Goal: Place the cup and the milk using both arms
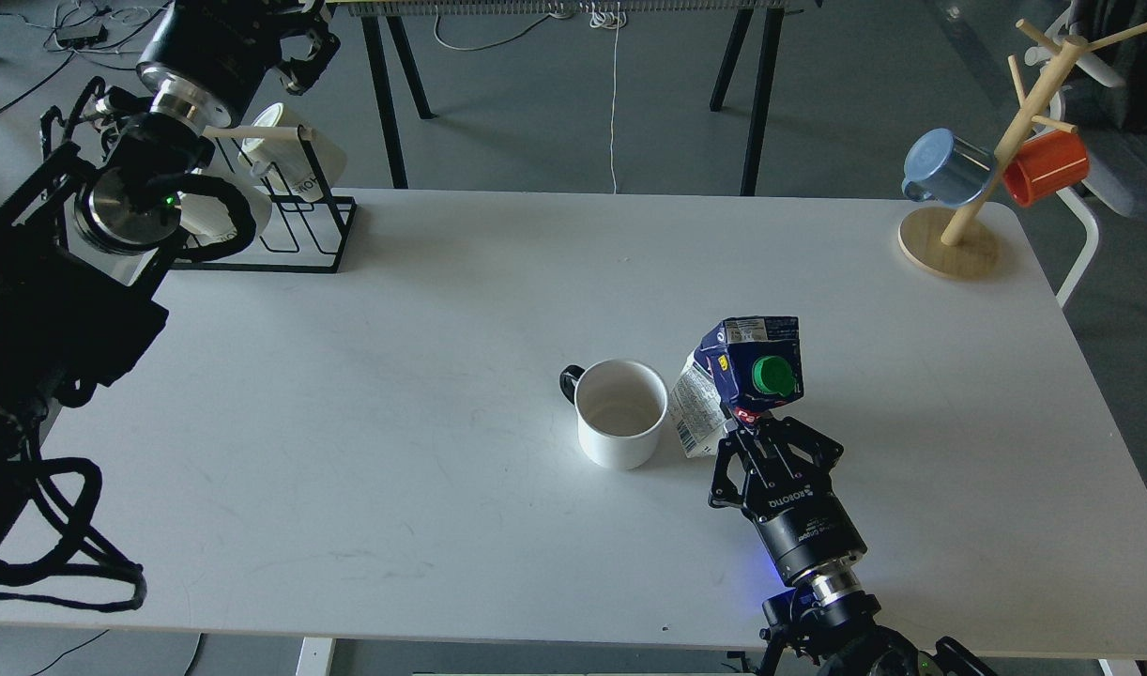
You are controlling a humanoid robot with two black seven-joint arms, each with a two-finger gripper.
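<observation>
A white cup (620,411) with a black handle stands upright in the middle of the white table (442,310). A blue and white milk carton (738,380) with a green cap stands just to the right of the cup, close to it or touching it. My right gripper (754,424) comes in from the bottom and is shut on the carton's lower side. My left gripper (297,42) is raised at the top left, above the black rack, far from the cup. It is dark and its fingers cannot be told apart.
A black wire rack (282,225) with white cups stands at the table's back left corner. A wooden mug tree (1001,150) with a blue mug (949,167) and an orange mug (1045,166) stands at the back right corner.
</observation>
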